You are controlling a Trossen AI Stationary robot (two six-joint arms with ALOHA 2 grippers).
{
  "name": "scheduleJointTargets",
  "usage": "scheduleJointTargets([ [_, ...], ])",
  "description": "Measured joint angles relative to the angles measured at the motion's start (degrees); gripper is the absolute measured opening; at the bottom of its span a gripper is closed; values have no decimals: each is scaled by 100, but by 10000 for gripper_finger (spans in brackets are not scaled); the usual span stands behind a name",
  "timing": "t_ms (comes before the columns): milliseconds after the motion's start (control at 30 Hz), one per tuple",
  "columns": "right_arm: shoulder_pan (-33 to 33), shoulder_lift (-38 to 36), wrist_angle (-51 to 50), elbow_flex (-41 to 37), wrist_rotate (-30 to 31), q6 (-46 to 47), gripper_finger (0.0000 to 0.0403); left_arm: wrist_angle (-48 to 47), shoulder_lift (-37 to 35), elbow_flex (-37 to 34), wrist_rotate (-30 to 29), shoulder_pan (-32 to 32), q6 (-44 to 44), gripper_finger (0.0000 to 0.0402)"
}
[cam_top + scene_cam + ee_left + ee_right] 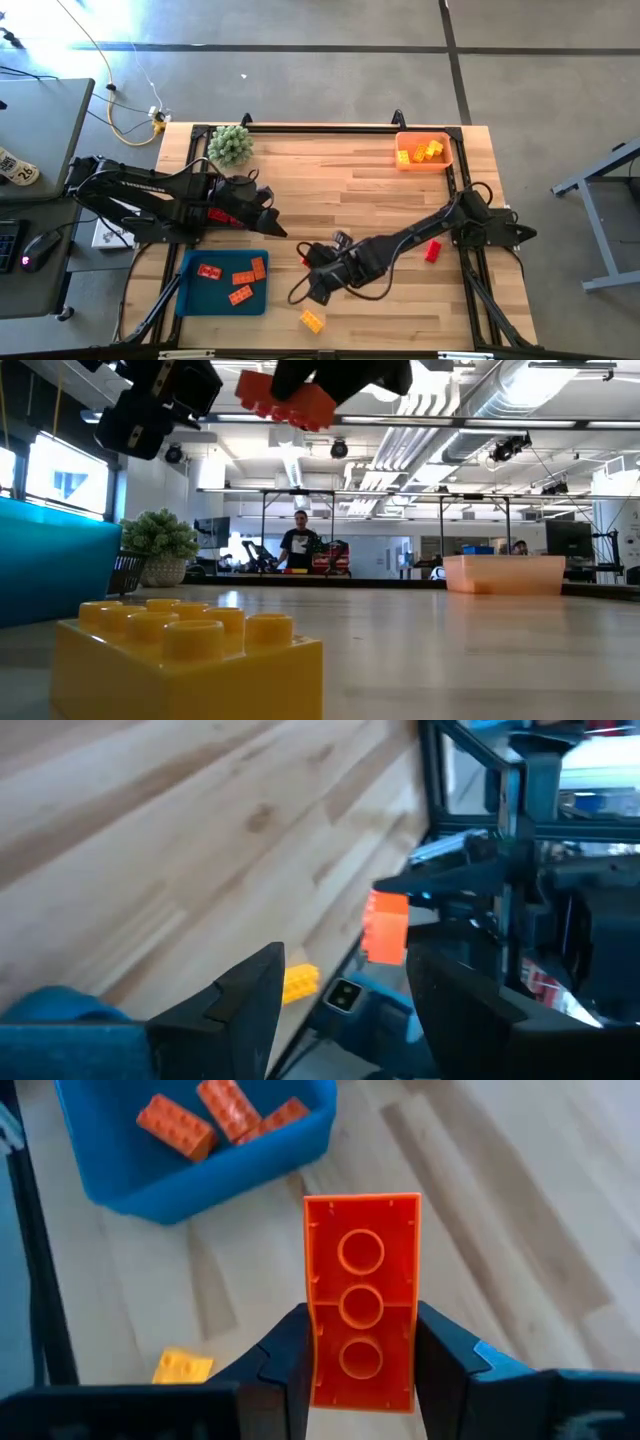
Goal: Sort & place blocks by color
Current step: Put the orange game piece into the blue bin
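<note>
Held brick [362,1302]: lower end in plain view between right gripper [362,1365] fingers.
Blue tray [200,1175]: cut off at 12 o'clock edge of right wrist view.
Orange bin [424,152]: yellow bricks inside too small to be counted.
Person [299,544]: blurred, far off.

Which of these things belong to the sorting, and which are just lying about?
Job: red brick in the right pincer; blue tray of red bricks; orange bin of yellow bricks; loose yellow brick; loose red brick.
Lying about: plant ball; cable.
</note>
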Motion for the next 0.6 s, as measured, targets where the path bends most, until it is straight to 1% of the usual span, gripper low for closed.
scheduleJointTargets([
  [100,-139,0,15,88,15,-322,108,201,0,0,0,-115,-96,202],
  [367,-371,0,661,85,-6,-837,108,300,0,2,-119,-368,-295,202],
  [600,-591,-2,1103,83,-18,-1037,108,300,0,2,-206,-400,-297,202],
])
